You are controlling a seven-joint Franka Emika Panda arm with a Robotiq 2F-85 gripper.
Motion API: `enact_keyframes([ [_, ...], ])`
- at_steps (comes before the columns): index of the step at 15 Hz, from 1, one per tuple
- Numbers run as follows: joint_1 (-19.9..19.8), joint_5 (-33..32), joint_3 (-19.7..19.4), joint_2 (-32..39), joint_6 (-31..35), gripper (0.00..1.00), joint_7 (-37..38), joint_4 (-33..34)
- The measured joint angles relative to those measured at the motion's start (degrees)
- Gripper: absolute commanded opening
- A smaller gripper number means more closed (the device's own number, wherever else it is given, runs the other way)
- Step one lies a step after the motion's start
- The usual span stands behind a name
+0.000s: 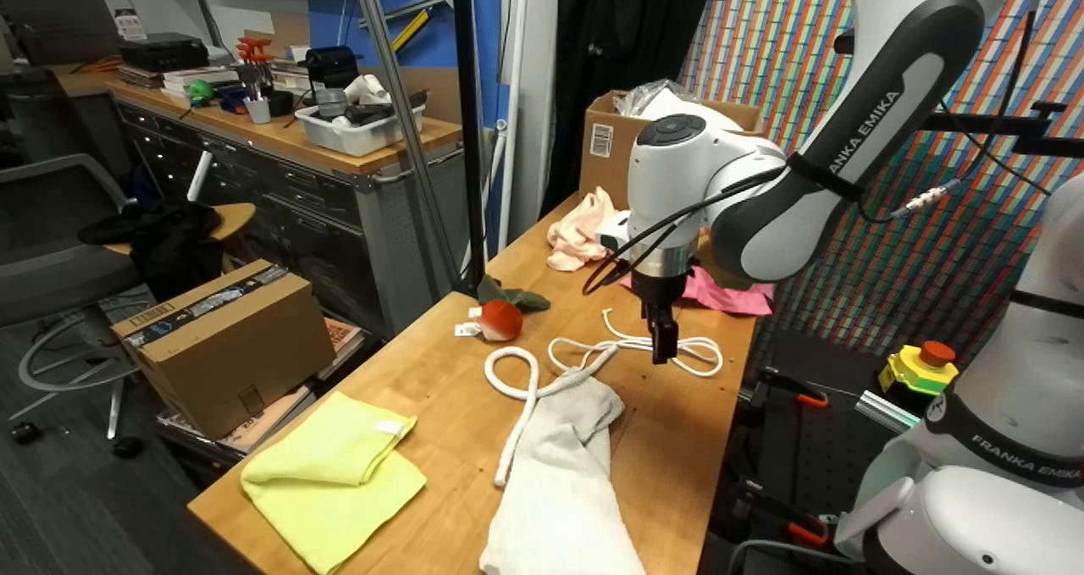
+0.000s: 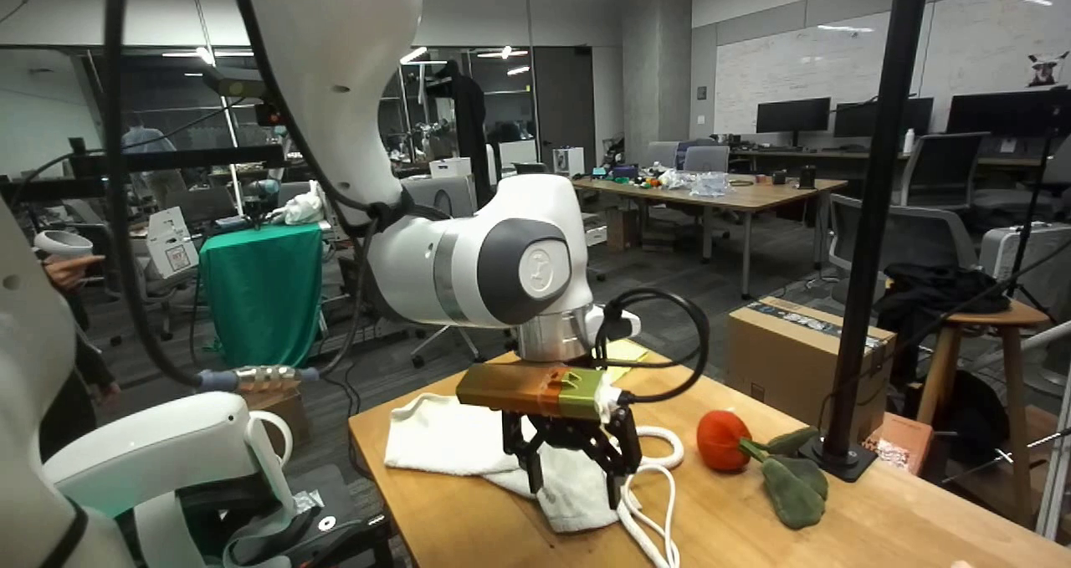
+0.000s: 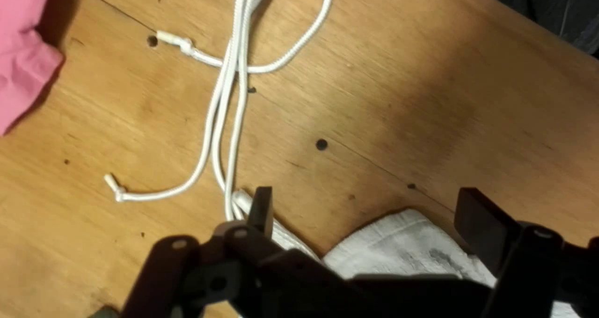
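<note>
Pointing down, claw (image 2: 576, 486) hangs spread above table (image 1: 669, 448), near rope (image 3: 241, 41).

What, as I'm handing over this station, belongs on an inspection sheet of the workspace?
Surface: brown wooden table with small dark holes.
Job's things: thin white braided cord; rumpled white-and-grey fabric.
Clutter: folded yellow cloth; crumpled pink cloth; crumpled peach cloth; round red plush vegetable with green leaves.
Black two-fingered gripper: open, above the table, holding nothing.
Cables: black cable, looped on the white robot arm.
Surroundings: taped brown cardboard box; yellow box with red button.
</note>
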Motion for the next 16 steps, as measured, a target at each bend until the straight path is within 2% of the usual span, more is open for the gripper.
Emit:
enact_keyframes([
  [5, 4.5, -2.3, 3.1, 1.8, 2.6, 1.00, 8.3, 0.5],
  [8, 7.1, -6.0, 3.6, 4.3, 4.9, 1.00, 15.6, 1.6],
  [11, 9.5, -12.4, 3.0, 7.2, 7.4, 1.00, 25.2, 3.4],
  [16, 13.3, -22.9, 0.4, 12.4, 7.9, 1.00, 39.5, 7.8],
])
